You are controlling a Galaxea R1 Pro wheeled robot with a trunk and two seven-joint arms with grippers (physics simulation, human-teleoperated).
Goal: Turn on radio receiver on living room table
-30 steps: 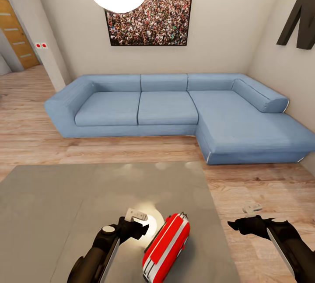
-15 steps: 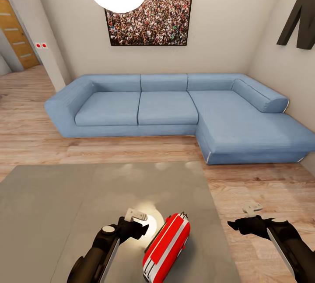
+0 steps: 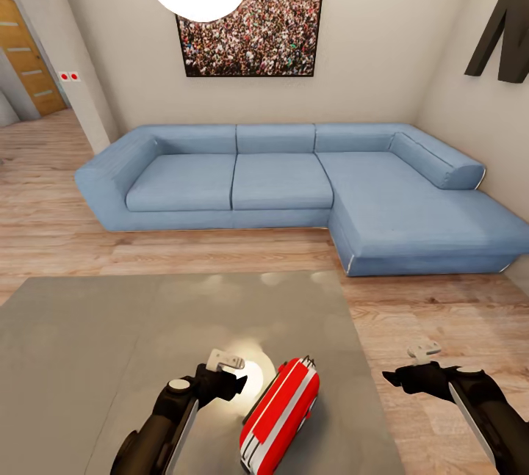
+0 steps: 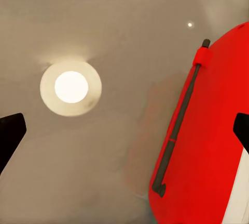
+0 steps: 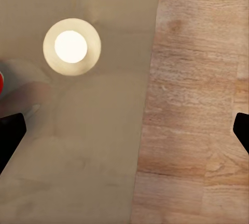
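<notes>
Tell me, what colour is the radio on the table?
Bright red with a white band, the radio receiver shows best in the head view.

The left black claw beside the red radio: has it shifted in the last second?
Yes. The left gripper slid slightly leftward and nearer the camera, away from the red rounded radio receiver, which stayed put.

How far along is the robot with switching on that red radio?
Done: the robot has reached the table with the radio receiver. In hand: the left claw hovers open beside the radio, touching nothing; the right claw is open by the table's edge. Left: the switching itself.
</notes>
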